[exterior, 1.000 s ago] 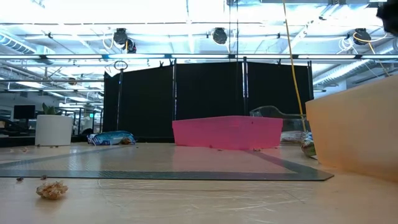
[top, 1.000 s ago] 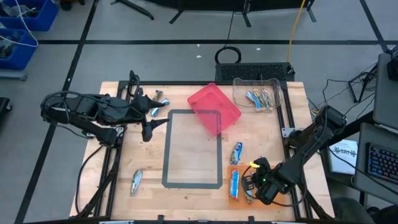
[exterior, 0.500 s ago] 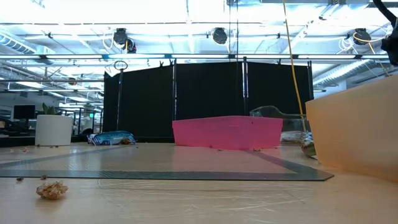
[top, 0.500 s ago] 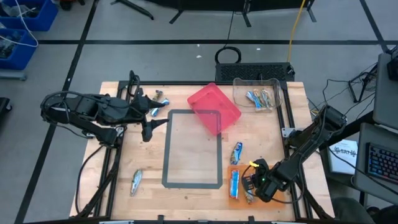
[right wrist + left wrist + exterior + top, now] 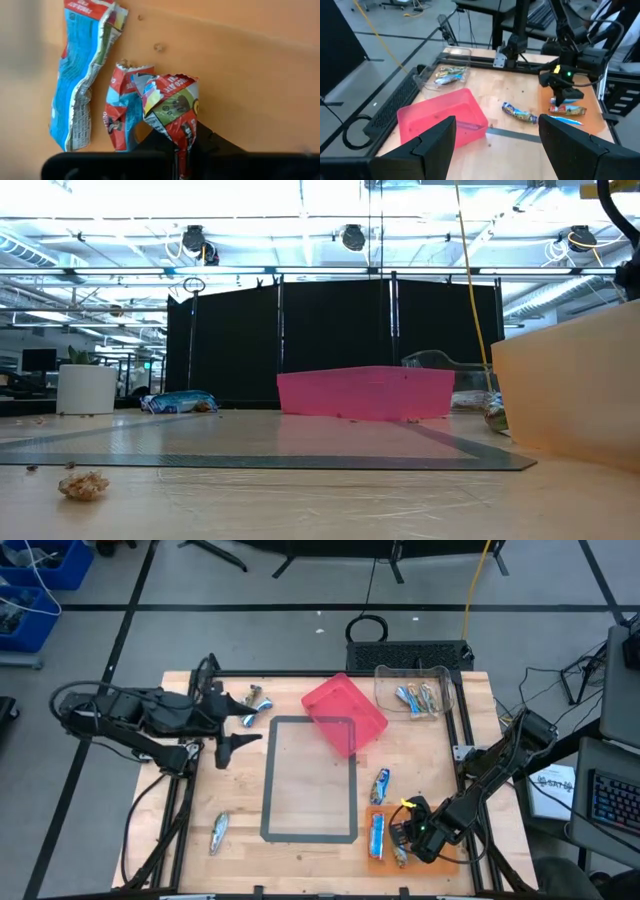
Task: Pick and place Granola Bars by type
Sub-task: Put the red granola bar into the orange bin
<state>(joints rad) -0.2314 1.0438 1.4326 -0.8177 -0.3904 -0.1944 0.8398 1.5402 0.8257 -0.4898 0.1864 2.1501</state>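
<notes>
Near edge of the tabletop (image 5: 300, 860), right corner: the right gripper (image 5: 402, 837) hangs over the orange tray (image 5: 452, 852), its jaws closed on the crumpled end of a red-wrapped granola bar (image 5: 172, 112). A second crumpled red bar (image 5: 120, 117) lies just beside it in the tray, and a flattened blue bar (image 5: 82, 75) lies at the tray's inner side.

Near left corner: a lone silver-blue bar (image 5: 219, 830) lies on the wood, well apart from the rest.

Middle: a grey taped rectangle (image 5: 311, 837) marks the centre of the tabletop. Between its right side and the orange tray lies one blue bar (image 5: 380, 784).

Left edge, farther back: the left gripper (image 5: 232, 740) waits above the tabletop with its jaws standing wide and holding nothing. Just beyond it lie two small silver-blue bars (image 5: 253, 706).

Far edge: a pink tray (image 5: 345, 712) sits tilted at the rectangle's far right corner. In the far right corner a clear tray (image 5: 386, 680) holds several blue and tan bars (image 5: 417, 698).
</notes>
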